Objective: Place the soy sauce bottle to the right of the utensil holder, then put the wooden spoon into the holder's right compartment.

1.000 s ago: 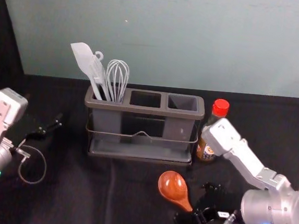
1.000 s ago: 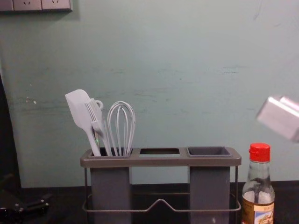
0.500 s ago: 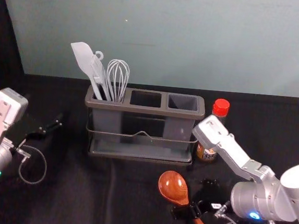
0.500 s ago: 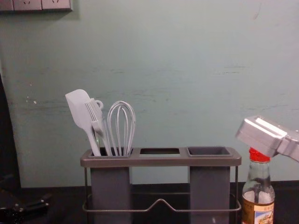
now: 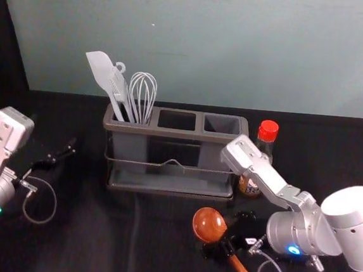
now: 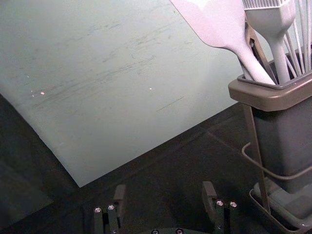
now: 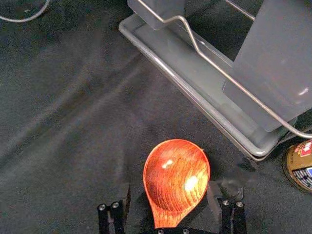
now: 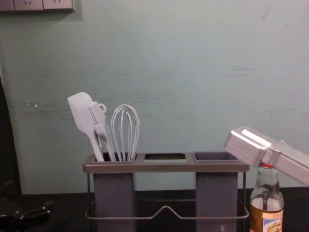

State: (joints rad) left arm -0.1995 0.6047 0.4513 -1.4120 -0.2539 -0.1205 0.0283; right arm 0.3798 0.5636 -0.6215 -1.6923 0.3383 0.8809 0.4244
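Creased cloth (image 5: 95, 246): right claw (image 5: 226, 233) parted around glossy spoon (image 5: 208, 223), left claw (image 5: 54, 132) parted, far left.

**Soy sauce bottle (image 8: 266, 200) upright at right of utensil holder (image 5: 175, 133); wooden spoon (image 5: 209, 225) on near side**

Bottle: clear glass, red cap, brown and gold label with a picture. Stands just beside the holder's right end; contact, can't tell.

Holder: long grey-brown rim, three openings in a row, grey cups left and right, wire rail around, shallow tray at base. Upright on the black table (image 5: 97, 230). Left compartment carries pale utensils (image 5: 125, 93), heads up.

Spoon: glossy reddish-brown, visible grain, round bowl, hollow side up. Lies nearer than the holder's right part, apart from it. Handle slants near and right; partly hidden.
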